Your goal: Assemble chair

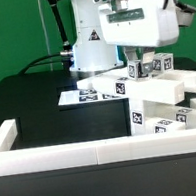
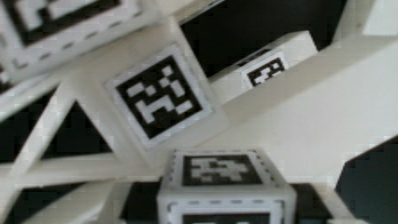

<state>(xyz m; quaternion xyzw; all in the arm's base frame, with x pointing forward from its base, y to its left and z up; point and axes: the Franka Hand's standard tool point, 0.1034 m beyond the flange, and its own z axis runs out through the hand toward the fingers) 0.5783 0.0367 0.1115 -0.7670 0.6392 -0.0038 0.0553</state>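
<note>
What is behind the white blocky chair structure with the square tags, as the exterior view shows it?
Behind the white blocky chair structure lies the flat white marker board on the black table, with the robot's white base farther back. The structure covers the board's right end.

no readable words or numbers, only black-and-white square tags (image 2: 164,92) on the chair parts (image 1: 159,102).
</note>
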